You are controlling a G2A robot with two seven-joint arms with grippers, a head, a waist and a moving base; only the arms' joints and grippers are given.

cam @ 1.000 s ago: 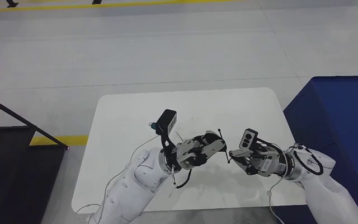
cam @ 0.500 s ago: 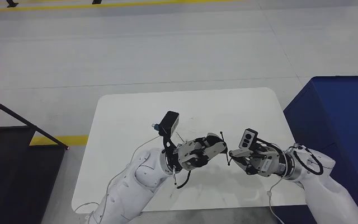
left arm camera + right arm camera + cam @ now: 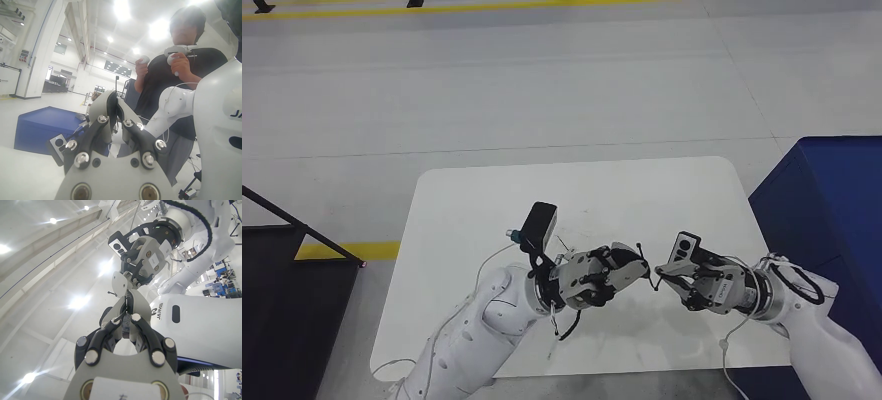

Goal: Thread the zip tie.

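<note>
While both arms hang above the desk (image 3: 472,210), nearer its right edge than its left, the left gripper (image 3: 638,266) and right gripper (image 3: 663,276) face each other, tips close together. Left jaws are pressed together on the black zip tie (image 3: 116,86), its head poking out beyond them; right jaws pinch a thin black stretch too.

Site note: you're working in a big industrial hall, probably a robotics test floor. Evidence: pale polished floor (image 3: 542,80) with a yellow lane stripe (image 3: 382,249), high ceiling lamps (image 3: 110,39), a tall column (image 3: 37,56), a blue cabinet (image 3: 827,210) beside the white table (image 3: 472,220), and distant workstations (image 3: 221,283), blurred.
</note>
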